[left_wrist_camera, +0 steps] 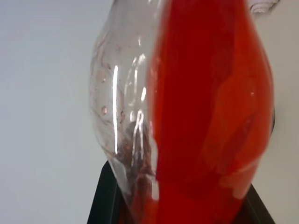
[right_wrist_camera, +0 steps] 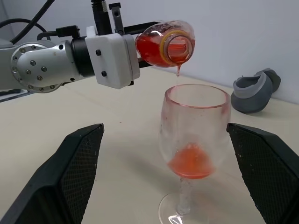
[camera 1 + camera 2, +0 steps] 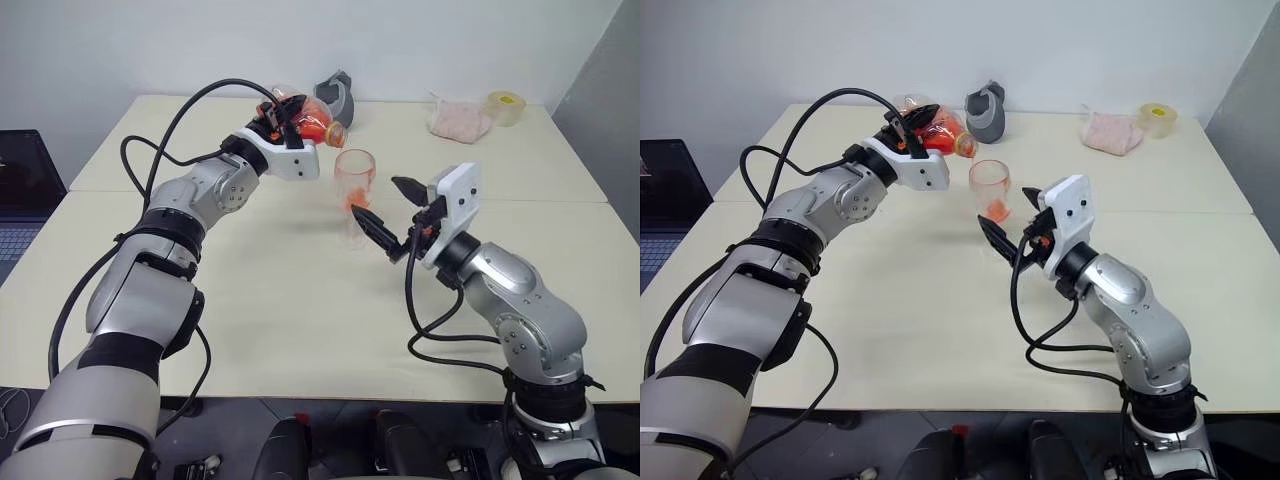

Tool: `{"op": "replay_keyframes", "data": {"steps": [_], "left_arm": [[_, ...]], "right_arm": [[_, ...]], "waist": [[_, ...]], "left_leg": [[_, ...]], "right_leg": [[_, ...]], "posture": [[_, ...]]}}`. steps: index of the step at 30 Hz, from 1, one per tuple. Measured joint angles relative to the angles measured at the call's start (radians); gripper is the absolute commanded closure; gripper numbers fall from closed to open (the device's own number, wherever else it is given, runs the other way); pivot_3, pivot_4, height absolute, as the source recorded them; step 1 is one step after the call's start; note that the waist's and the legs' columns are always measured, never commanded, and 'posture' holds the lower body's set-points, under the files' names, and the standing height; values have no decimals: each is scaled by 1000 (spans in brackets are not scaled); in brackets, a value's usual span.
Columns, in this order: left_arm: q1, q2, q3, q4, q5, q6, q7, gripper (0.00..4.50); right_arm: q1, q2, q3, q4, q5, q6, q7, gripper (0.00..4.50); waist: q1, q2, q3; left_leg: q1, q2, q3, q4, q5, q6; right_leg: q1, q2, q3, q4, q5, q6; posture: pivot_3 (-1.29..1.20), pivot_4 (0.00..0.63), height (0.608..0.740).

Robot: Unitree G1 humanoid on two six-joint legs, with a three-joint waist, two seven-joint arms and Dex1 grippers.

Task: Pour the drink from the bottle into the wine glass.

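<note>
The wine glass (image 2: pixel 195 135) stands upright on the cream table (image 3: pixel 300 320), roughly at the table's middle, well clear of every edge. The near half of the table in front of the glass is bare. Along the far edge lie a grey object (image 3: pixel 987 112), a pink crumpled bag (image 3: pixel 1112 131) and a yellow tape roll (image 3: pixel 1158 117), all well apart from the glass. A seam between two tabletops runs across just behind the glass.

The left gripper (image 3: pixel 300 125) is clamped on the bottle (image 2: pixel 166 44), holding it tipped on its side above and just behind the rim of the glass, mouth toward the glass. The right gripper (image 3: pixel 385 208) has its fingers spread wide, one on each side of the glass bowl, neither touching it.

The bottle is clear, rounded and uncapped, with a yellow ring around the neck. The drink (image 1: pixel 210 107) is bright red and fills the lower side of the tipped body; the upper side is clear plastic with droplets. A red drip hangs from the lip of the mouth above the glass. The glass bowl holds a shallow pool of red liquid at its bottom, and its inner wall is smeared pink.

In the right eye view the right gripper covers much of the stem and foot of the glass. In the right wrist view the foot is cut off at the frame edge. The left gripper's fingers are mostly hidden behind the bottle in the left wrist view.
</note>
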Motion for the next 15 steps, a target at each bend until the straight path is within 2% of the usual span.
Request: {"op": "replay_keyframes", "data": {"steps": [15], "left_arm": [[-24,-21,-5,23,0,17,11,3584]], "right_arm": [[43,11,47,-18,-39,-9,-7,0]], "waist": [[-1,0,0]], "left_leg": [[0,0,0,1,0,0]], "right_leg": [[0,0,0,0,0,0]], "posture": [[0,150,740]]}}
